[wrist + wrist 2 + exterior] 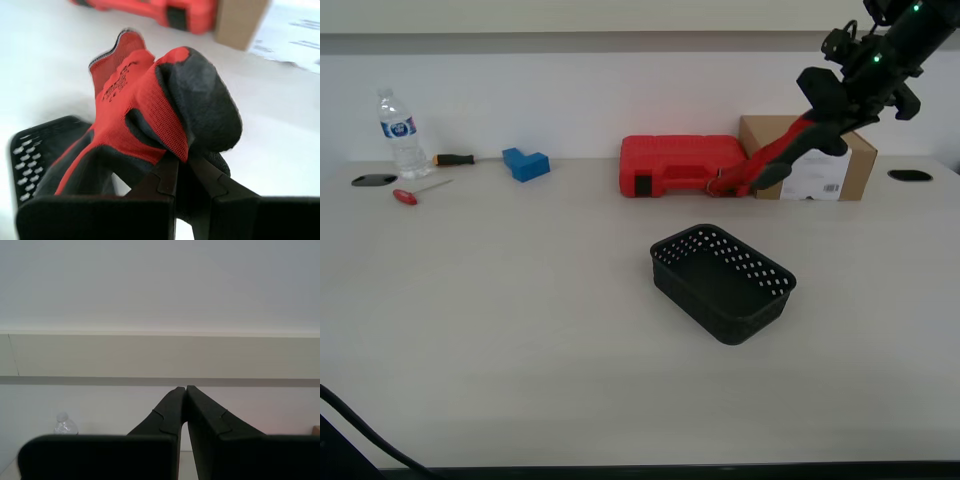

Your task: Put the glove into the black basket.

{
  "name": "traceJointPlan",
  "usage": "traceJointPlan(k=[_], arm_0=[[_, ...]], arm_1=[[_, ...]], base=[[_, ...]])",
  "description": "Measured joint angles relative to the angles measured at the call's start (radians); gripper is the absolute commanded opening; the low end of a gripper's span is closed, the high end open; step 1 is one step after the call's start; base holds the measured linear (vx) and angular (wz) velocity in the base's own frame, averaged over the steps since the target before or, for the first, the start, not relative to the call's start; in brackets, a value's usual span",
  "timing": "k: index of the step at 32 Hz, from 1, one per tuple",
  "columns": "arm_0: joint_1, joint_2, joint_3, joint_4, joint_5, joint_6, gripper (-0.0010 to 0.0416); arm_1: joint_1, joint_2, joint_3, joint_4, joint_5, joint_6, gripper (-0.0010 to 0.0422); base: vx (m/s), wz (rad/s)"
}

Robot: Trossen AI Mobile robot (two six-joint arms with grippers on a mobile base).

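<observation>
Clamped on the glove (150, 115), my first end effector (181, 165) hangs raised above the worktop (500, 330) toward the exterior view's right, in front of the box (820, 160). My second end effector (185, 392) has its jaws pressed together with nothing between them and faces a pale wall; it does not appear in the exterior view.

Scene inventory, largest to smallest:

1. Worktop: pale surface, carrying all items below.
2. Case (680, 165): red, hard plastic, at the back near the middle, just beside the box.
3. Box: brown cardboard with a white panel, at the back on the exterior view's right, partly hidden by the arm.
4. Basket (722, 283): black, perforated walls, rounded corners. It stands near the middle of the worktop, in front of the case and well apart from it. Nothing is visible inside it. The first wrist view shows one blurred corner of it (35, 150) beneath the glove.
5. Glove: red knit with dark coated palm, held in the air and hanging slantwise from the jaws, its lower end in front of the case's edge in the exterior view (765, 165). It is higher than the basket and off to the basket's far side.
6. Bottle (398, 135): clear, upright, back corner on the exterior view's left.
7. Block (526, 163): blue, between bottle and case.
8. Screwdriver (452, 159): dark handle, beside the block.
9. Red-handled tool (415, 192): in front of the bottle.
</observation>
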Motion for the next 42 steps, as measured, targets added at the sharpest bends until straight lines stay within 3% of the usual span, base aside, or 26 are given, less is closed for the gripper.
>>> traceJointPlan(k=[2,4,5,7,8,11,14,19,31,37,39,42], arm_0=[[0.043,-0.040,-0.008,-0.035,-0.039,0.010,-0.0002],[0.068,-0.091,-0.070,-0.050,-0.037,0.054,-0.0002],[0.080,-0.107,-0.074,-0.044,-0.045,0.057,-0.0002],[0.111,-0.193,-0.179,0.008,-0.044,0.102,-0.0002],[0.122,-0.207,-0.180,0.012,-0.051,0.105,-0.0002],[0.175,-0.299,-0.324,0.168,-0.092,0.176,-0.0002],[0.207,-0.297,-0.387,0.212,-0.143,0.187,-0.0002],[0.277,-0.289,-0.485,0.360,-0.150,0.246,-0.0002],[0.338,-0.045,-0.511,0.468,-0.149,0.251,-0.0002],[0.345,0.106,-0.402,0.436,-0.144,0.251,-0.0001],[0.348,0.154,-0.367,0.469,-0.153,0.250,0.0000],[0.355,0.230,-0.330,0.417,-0.188,0.248,0.0000]], arm_1=[[0.000,0.000,0.000,0.000,0.000,0.000,0.0000],[0.000,0.000,0.000,0.001,0.000,0.000,0.0000],[0.000,0.000,0.000,0.000,0.000,0.000,0.0000],[0.000,0.000,0.000,0.000,0.000,0.000,0.0000],[0.000,0.000,0.000,0.000,0.000,0.000,0.0000],[0.000,0.000,0.000,0.001,-0.002,0.000,0.0000],[0.000,0.000,0.000,0.001,-0.002,0.000,0.0000],[0.000,0.000,0.000,0.000,0.000,0.000,0.0000],[0.000,0.000,0.000,0.001,0.001,0.000,0.0000],[0.000,0.000,0.000,0.000,0.000,0.000,0.0000],[0.000,0.000,0.000,0.001,0.000,0.000,0.0000],[0.000,0.000,0.000,0.000,0.000,0.000,0.0000]], base=[[0.000,0.000],[0.000,0.000],[0.000,0.000],[0.000,0.000],[0.000,0.000],[0.000,0.000],[0.000,0.000],[0.000,0.000],[0.000,0.000],[0.000,0.000],[0.000,0.000],[0.000,0.000]])
